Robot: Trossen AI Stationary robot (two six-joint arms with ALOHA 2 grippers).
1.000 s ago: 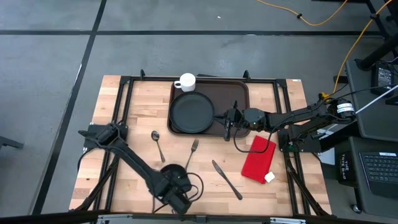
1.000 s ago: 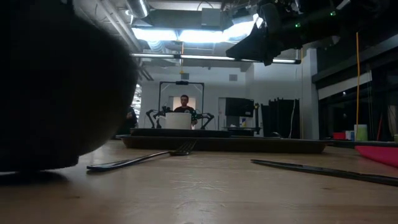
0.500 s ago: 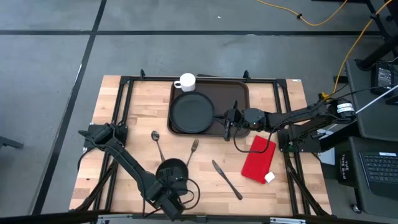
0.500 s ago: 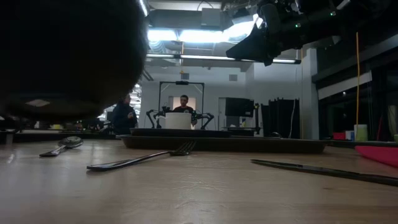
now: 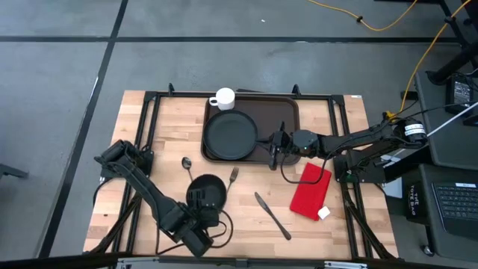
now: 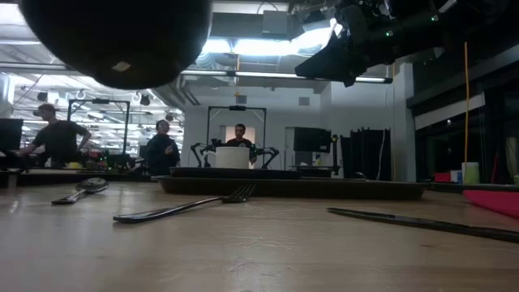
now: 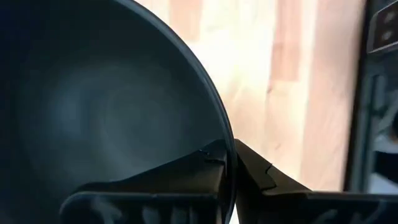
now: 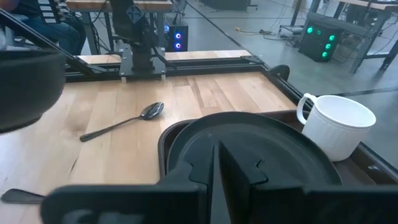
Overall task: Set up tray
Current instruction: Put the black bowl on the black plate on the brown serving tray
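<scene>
I am lifting a black bowl (image 5: pixel 206 192) with the left gripper (image 5: pixel 200 214), whose fingers are pinched together on the bowl's rim, one inside the wall and one outside, as the left wrist view shows (image 7: pixel 227 163). Over the last second the bowl has been rising off the near part of the table (image 5: pixel 149 217) and drifting away from the front edge: in the low view it was filling the whole left side at table height, and now it is hanging high with clear air beneath it (image 6: pixel 122 40). From above, it has been moving closer to the spoon (image 5: pixel 187 165) and the fork (image 5: pixel 231 179), which are lying just ahead of this gripper.

The tray (image 5: pixel 287 112) is sitting well beyond the gripper, toward the far edge, with a black plate (image 5: pixel 231 136) in it and a white mug (image 5: pixel 223 98) at its far corner.

The right gripper (image 5: pixel 273 143) is hovering over the tray's right half, fingers nearly together and, as far as I can tell, holding nothing.

I am reading this as the carry phase: the bowl is secured and heading for the tray. The knife (image 5: pixel 272 215) and red napkin (image 5: pixel 310 191) are lying off to this gripper's right.
</scene>
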